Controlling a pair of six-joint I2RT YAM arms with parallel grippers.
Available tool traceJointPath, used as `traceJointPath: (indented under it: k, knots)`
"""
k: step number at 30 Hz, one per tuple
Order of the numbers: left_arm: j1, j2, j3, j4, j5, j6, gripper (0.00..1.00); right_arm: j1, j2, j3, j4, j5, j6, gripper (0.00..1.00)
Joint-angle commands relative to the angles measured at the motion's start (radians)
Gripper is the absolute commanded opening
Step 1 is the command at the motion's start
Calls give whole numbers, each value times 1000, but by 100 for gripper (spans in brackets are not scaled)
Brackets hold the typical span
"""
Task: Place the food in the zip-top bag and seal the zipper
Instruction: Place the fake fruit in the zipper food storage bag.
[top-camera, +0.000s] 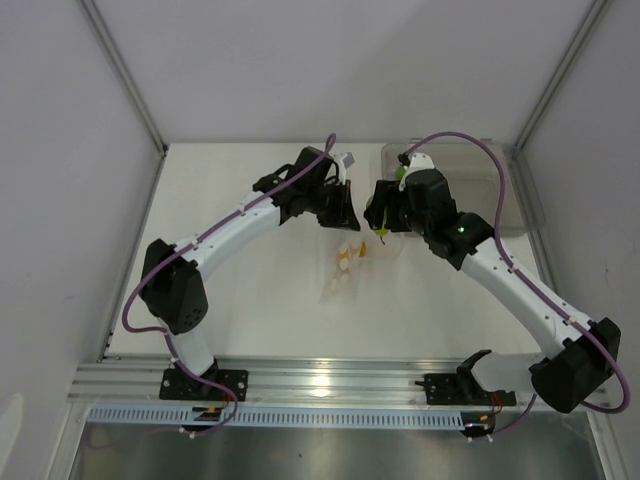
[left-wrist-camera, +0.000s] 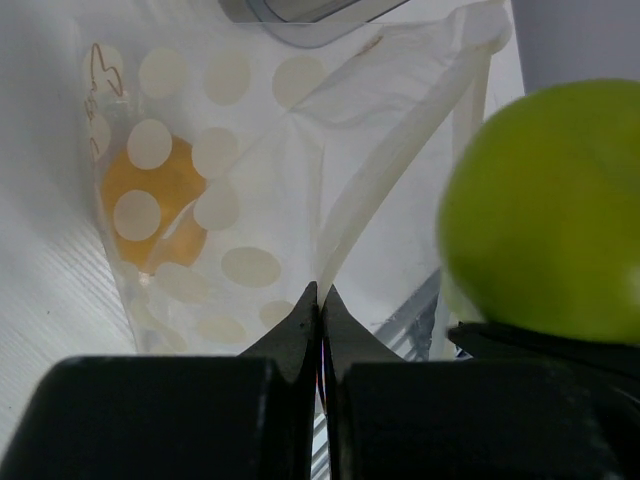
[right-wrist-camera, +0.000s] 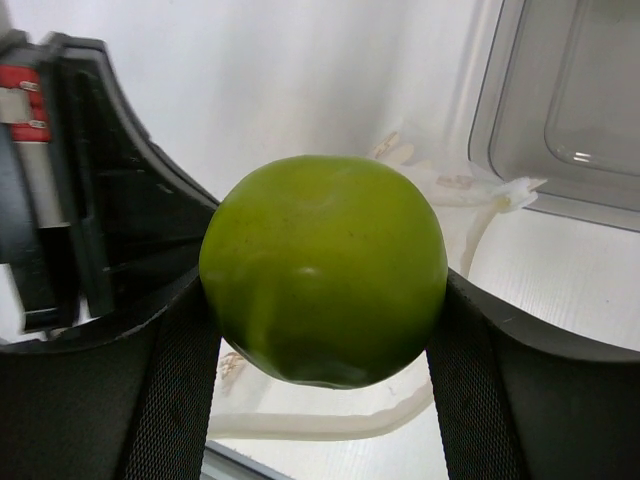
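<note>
Left gripper (left-wrist-camera: 320, 300) is closed to a tight pinch on the mouth edge of the zip-top bag (left-wrist-camera: 250, 150), and the zipper (left-wrist-camera: 390, 170) runs as a pale strip up and away from its tips. The bag's dotted face is turned to the left wrist camera, with one orange fruit (left-wrist-camera: 175, 180) inside it, low against the film. Right gripper (right-wrist-camera: 325, 330) has its jaws spread wide around a lime-green fruit (right-wrist-camera: 322, 265), one pad on each side, and holds it off the desk (top-camera: 260, 290) just beside the bag's mouth. A rigid clear tray (right-wrist-camera: 570, 110) sits behind, at the far right of the desk. The two grippers are close together near mid-desk.
</note>
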Motion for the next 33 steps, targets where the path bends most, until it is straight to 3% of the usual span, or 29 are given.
traceJointPath:
  k: [1, 12, 14, 15, 17, 18, 19, 22, 28, 33]
  knots:
    - [-2, -15, 49, 4, 47, -6, 1, 13, 15, -58, 112, 51, -6, 9]
    - [1, -9, 50, 0, 33, -5, 1, 28, 32, -140, 169, 58, 25, 15]
    - [1, -13, 47, 0, 30, -3, 1, 28, 37, -138, 160, 60, 28, 23]
    - [1, -13, 43, 2, 30, -3, 1, 28, 37, -135, 157, 60, 28, 34]
    - [1, -18, 38, 11, 30, -6, 1, 29, 40, -121, 142, 55, 26, 42]
    - [1, -20, 37, 13, 30, -5, 1, 29, 41, -115, 136, 52, 26, 53]
    - [1, -20, 38, 11, 28, -5, 1, 29, 40, -106, 128, 52, 25, 56]
    - [-1, -26, 37, 16, 28, -5, 1, 31, 37, -101, 122, 57, 25, 78]
    - [1, -29, 37, 17, 28, -5, 1, 31, 28, -92, 111, 64, 28, 97]
    - [1, -33, 26, 19, 25, -3, 1, 31, 5, -62, 91, 86, 31, 99]
